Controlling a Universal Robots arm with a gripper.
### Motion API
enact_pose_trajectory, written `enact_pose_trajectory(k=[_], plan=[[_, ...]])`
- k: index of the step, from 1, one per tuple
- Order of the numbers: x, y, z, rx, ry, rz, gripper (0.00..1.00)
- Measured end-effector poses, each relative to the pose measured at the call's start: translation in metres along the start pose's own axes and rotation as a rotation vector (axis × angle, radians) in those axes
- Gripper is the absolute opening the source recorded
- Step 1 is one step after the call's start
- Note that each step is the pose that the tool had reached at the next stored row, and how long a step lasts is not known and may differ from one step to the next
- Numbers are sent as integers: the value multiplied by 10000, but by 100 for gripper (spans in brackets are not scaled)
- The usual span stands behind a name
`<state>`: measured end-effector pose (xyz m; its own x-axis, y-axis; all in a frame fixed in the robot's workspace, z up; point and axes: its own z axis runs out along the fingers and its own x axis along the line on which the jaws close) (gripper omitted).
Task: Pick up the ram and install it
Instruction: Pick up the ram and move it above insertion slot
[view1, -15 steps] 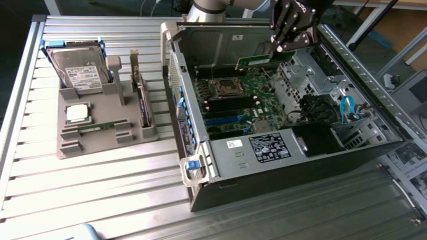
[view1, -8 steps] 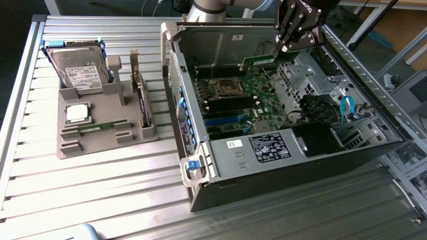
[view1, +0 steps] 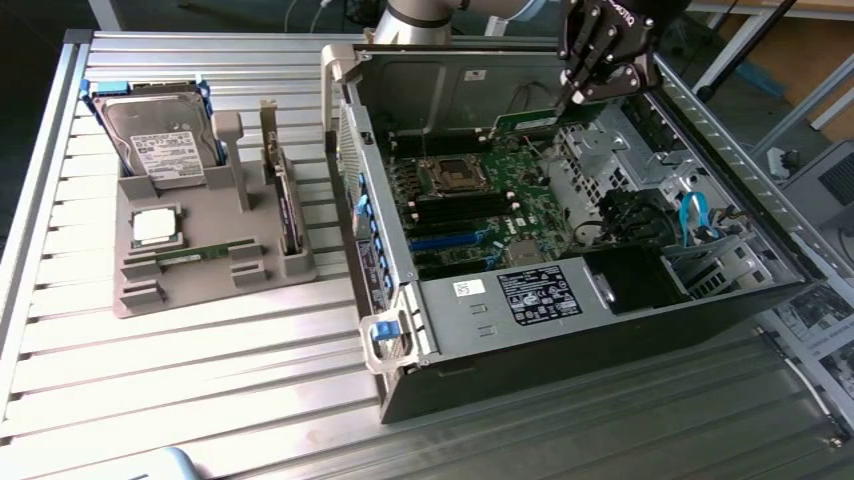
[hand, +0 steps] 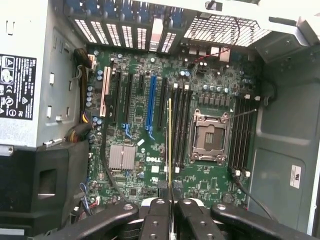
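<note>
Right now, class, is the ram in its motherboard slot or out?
Out: the gripper, shut on the ram, holds it edge-on above the motherboard.

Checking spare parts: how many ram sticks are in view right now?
2. One ram is clamped in the gripper above the motherboard; a second ram stick lies in the gray tray beside the computer case. More could be hidden.

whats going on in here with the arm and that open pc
The robot arm's gripper is shut on the ram, a thin stick seen edge-on in the wrist view. It holds the ram inside the open computer case, above the motherboard, by the memory slots beside the CPU socket. The ram does not look seated yet.
</note>
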<state>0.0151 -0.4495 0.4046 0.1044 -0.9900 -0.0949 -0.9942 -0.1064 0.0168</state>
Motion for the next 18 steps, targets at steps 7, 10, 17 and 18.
enact_pose_trajectory(k=[7, 10, 17, 18], plan=[[7, -69, -2, -1, 2, -1, 12], [8, -72, -2, -1, 2, 0, 12], [7, -72, -2, 0, 2, 0, 12], [8, -72, -2, 0, 2, -1, 12]])
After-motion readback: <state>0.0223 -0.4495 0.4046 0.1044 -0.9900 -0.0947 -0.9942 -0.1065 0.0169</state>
